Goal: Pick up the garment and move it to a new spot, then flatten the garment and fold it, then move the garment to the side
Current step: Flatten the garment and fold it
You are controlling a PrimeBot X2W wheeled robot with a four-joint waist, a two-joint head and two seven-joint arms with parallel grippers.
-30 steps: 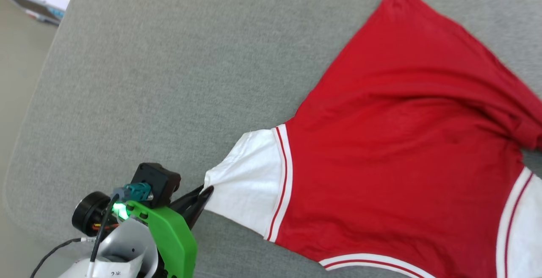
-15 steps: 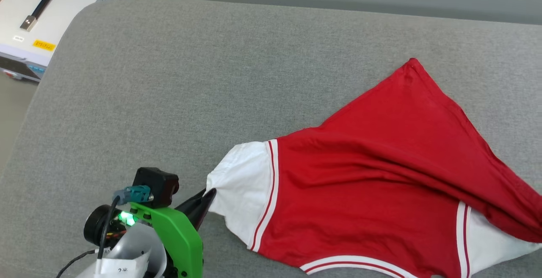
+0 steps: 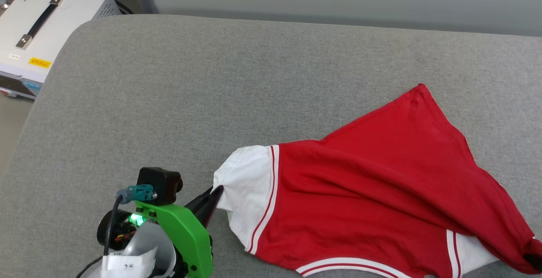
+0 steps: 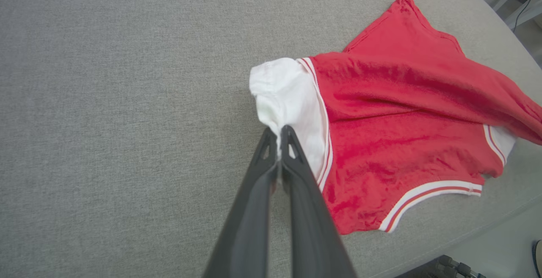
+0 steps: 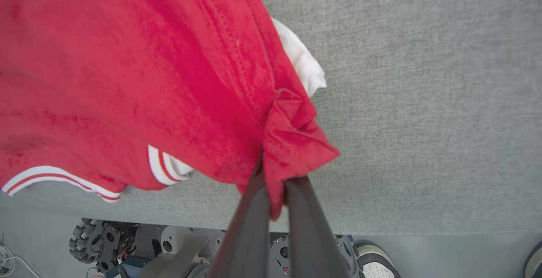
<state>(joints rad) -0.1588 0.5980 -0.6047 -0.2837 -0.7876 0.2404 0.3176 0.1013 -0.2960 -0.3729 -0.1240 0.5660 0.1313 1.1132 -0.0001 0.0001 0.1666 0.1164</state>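
The left jaws are clenching on the edge of the garment's [image 4: 402, 112] white sleeve [image 4: 292, 95], dark fingers [image 4: 298, 172] pressing together with a sliver of white cloth between the tips. At the shirt's far side the right jaws are gripping a bunched fold of red cloth, and a flap is hanging over their fingers [image 5: 305, 227]. Between the two pairs of jaws the garment is lying rumpled on the grey bench [image 3: 169, 100], its red body sagging in long folds.

Just behind the left jaws a white paper tag [image 3: 123, 265] is carrying marks too small to read, next to a green bracket [image 3: 186, 235]. Well beyond the left jaws, off the bench's corner, a white case [image 3: 72, 19] with a black handle is wearing a yellow label [image 3: 40, 62], its print illegible.

The left wrist view is taking in the striped trim [image 4: 427, 193] along the shirt's near edge. The right wrist view, behind its jaws, is catching a wheeled base [image 5: 91, 240] and a person's shoe [image 5: 374, 261] below the bench edge.
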